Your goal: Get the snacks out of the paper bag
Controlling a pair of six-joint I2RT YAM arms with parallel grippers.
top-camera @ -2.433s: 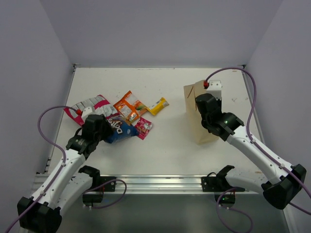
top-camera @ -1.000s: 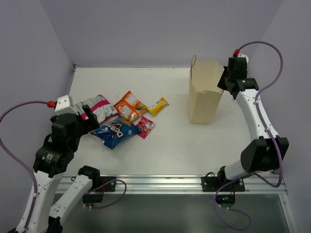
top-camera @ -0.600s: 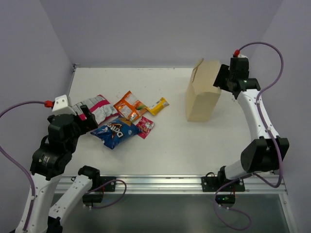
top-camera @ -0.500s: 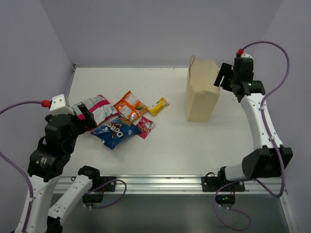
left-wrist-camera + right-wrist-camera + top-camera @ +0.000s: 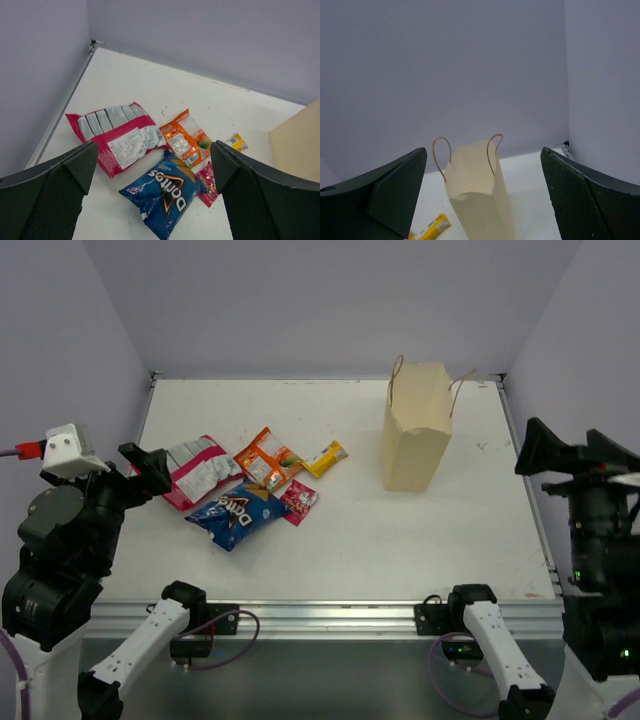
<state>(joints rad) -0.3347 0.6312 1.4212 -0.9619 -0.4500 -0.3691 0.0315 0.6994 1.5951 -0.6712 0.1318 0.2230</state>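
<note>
The tall tan paper bag [image 5: 417, 430] stands upright at the far right of the white table [image 5: 350, 550], with two thin twisted loop handles [image 5: 442, 152] on top. To its left lie flat, shiny, crinkly snacks: a pink-and-silver bag [image 5: 197, 468], a blue Doritos bag [image 5: 235, 514], an orange packet [image 5: 264, 458], a yellow bar wrapper [image 5: 326, 456] and a red-pink square packet [image 5: 296, 502]. The left gripper [image 5: 152, 147] and right gripper [image 5: 482, 150] gape wide, up in the air, holding nothing.
</note>
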